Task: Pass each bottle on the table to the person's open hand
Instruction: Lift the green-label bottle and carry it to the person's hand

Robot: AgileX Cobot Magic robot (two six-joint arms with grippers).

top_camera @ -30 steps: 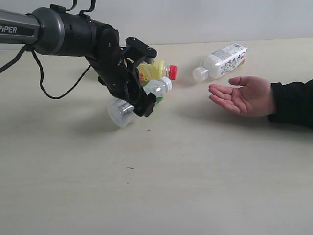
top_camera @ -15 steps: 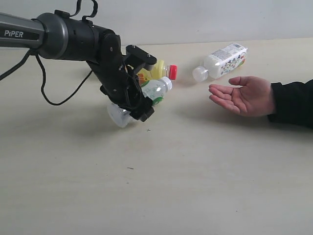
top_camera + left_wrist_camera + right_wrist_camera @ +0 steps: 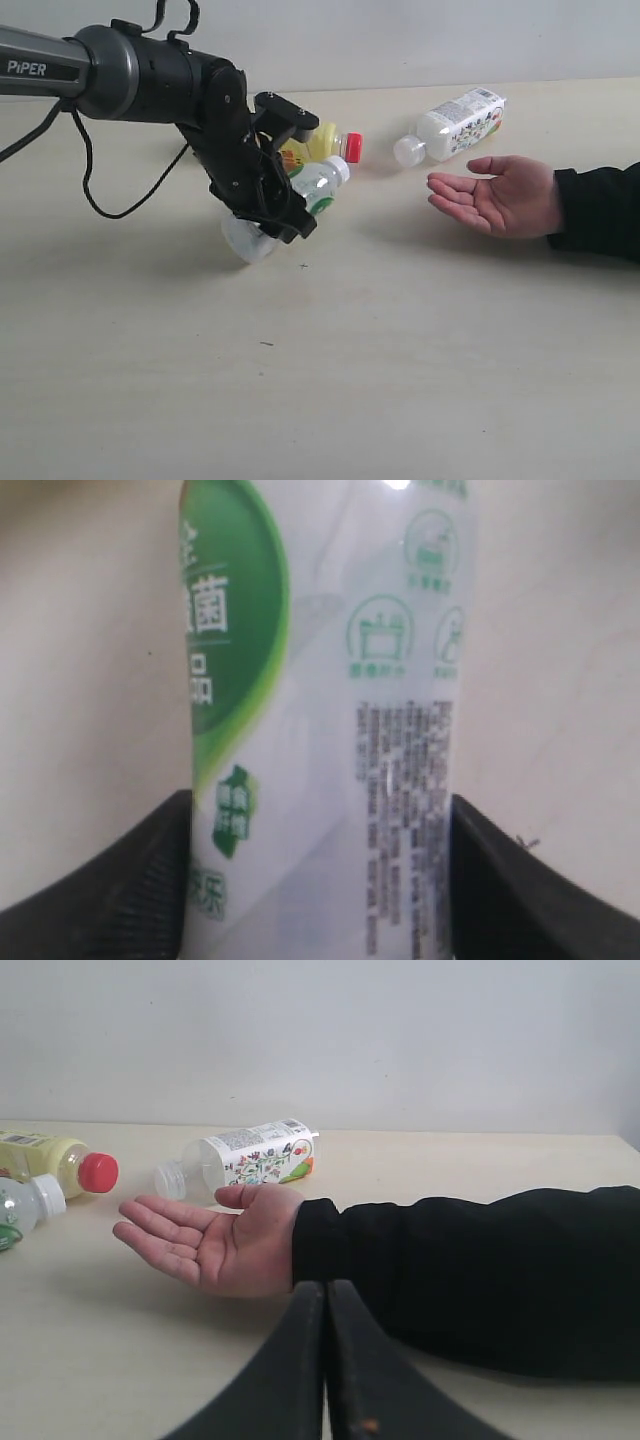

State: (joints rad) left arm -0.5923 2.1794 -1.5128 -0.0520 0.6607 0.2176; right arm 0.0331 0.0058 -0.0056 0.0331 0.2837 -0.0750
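Note:
My left gripper (image 3: 278,205) is shut on a whitish bottle (image 3: 318,184) with a green label and white cap, held slanted just over the table (image 3: 400,380). In the left wrist view that bottle (image 3: 320,660) fills the frame, and the left gripper (image 3: 320,825) presses it from both sides. A yellow bottle (image 3: 322,143) with a red cap lies just behind it. Another whitish bottle (image 3: 460,122) lies at the back right. The person's open hand (image 3: 500,195) rests palm up at the right, apart from the gripper. My right gripper (image 3: 326,1290) is shut and empty, near the black sleeve. The clear red-labelled bottle is out of view.
In the right wrist view, the open hand (image 3: 210,1240) and black sleeve (image 3: 470,1270) lie straight ahead, with the whitish bottle (image 3: 245,1155) and yellow bottle (image 3: 40,1155) behind. A black cable (image 3: 120,190) hangs from the left arm near the table.
The left gripper has shifted slightly downward around the whitish bottle, which has barely moved. The hand and the other bottles stay where they were.

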